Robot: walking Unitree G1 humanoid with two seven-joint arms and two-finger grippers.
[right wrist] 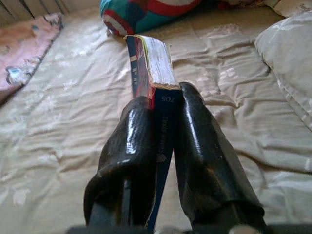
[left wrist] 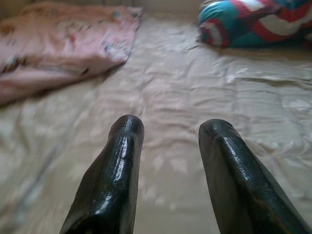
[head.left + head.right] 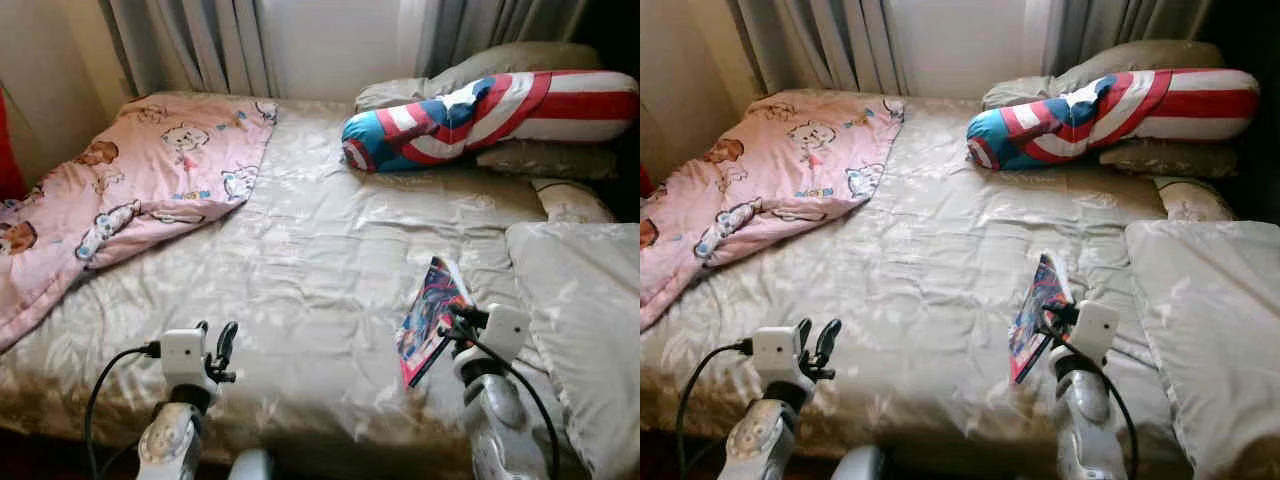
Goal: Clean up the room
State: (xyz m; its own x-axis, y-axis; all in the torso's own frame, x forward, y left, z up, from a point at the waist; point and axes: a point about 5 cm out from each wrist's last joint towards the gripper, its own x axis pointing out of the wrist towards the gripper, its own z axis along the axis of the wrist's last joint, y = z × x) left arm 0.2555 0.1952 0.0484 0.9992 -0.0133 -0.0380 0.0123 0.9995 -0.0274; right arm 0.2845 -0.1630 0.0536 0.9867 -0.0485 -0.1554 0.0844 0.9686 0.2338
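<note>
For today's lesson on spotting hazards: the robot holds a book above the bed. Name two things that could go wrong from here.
1. The right gripper pinches the book only at its spine end, so the pages may fan open and the book could slip out.
2. If the book drops onto the soft bed cover, its pages could bend.

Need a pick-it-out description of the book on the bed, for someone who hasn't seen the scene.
Start at the bed with its beige satin cover, then go to its near right part, beside the big beige pillow. There the right end effector is shut on the book, holding it on edge above the cover. It is the one thin, flat thing here, with a glossy red-and-blue cover; the neighbours are soft bedding.
</note>
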